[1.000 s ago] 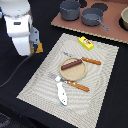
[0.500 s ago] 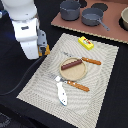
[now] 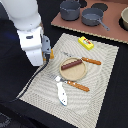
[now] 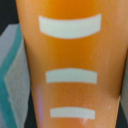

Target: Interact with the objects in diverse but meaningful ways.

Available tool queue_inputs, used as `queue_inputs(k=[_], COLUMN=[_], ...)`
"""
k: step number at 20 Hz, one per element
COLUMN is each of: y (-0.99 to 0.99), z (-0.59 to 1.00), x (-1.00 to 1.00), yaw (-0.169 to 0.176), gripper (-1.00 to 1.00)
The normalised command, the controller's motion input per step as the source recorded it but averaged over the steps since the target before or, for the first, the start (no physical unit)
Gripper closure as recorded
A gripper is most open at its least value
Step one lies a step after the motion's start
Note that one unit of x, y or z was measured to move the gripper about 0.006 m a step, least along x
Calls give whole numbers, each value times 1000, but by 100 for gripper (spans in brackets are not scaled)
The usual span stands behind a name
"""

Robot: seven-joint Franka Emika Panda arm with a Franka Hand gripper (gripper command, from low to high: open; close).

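1. Now the claw (image 3: 48, 54) is clenched on the orange scored bread loaf (image 4: 70, 65), which fills the wrist view.
2. Compared with a second ago, the arm has swung in from the mat's edge toward the wooden plate (image 3: 74, 70), loaf carried clear of the worktop (image 3: 20, 75).
3. Sausage (image 3: 71, 64) lies on the plate, fish shape (image 3: 61, 93) and yellow carton (image 3: 85, 43) on the placemat (image 3: 100, 85).
4. Judged: transport under way, placement pending.

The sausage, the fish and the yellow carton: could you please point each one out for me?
sausage (image 3: 71, 64): exterior view, middle of its length, on the round plate.
fish (image 3: 61, 93): exterior view, middle of its pale body, on the mat.
yellow carton (image 3: 86, 43): exterior view, centre of its top face.
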Motion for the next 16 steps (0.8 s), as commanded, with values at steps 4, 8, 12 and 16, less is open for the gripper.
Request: queue_inputs(k=[4, 8, 12, 16], y=[0, 7, 152, 274], z=[-269, 6, 237, 286], x=[116, 562, 787, 789], yaw=[5, 0, -6, 0], gripper=[100, 100, 100, 100])
